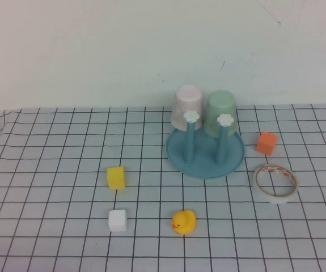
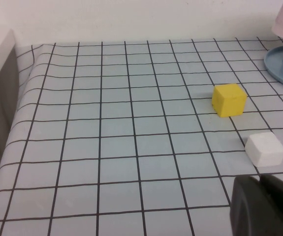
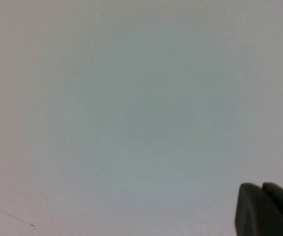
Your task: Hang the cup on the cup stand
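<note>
The mint-green cup (image 1: 220,110) sits upside down over a back peg of the blue cup stand (image 1: 205,163), next to a pale pink cup (image 1: 187,105) that is also upside down on the stand. Two front pegs with white flower caps stand bare. Neither gripper shows in the high view. My left gripper (image 2: 259,178) is shut and empty, low over the table near the white cube, far left of the stand's rim (image 2: 279,64). My right gripper (image 3: 262,186) is shut and empty, facing a plain pale wall.
A yellow cube (image 1: 116,177), a white cube (image 1: 117,220) and a yellow rubber duck (image 1: 183,221) lie in front and to the left of the stand. An orange cube (image 1: 266,143) and a tape roll (image 1: 275,182) lie to its right. The table's left edge (image 2: 13,118) drops off.
</note>
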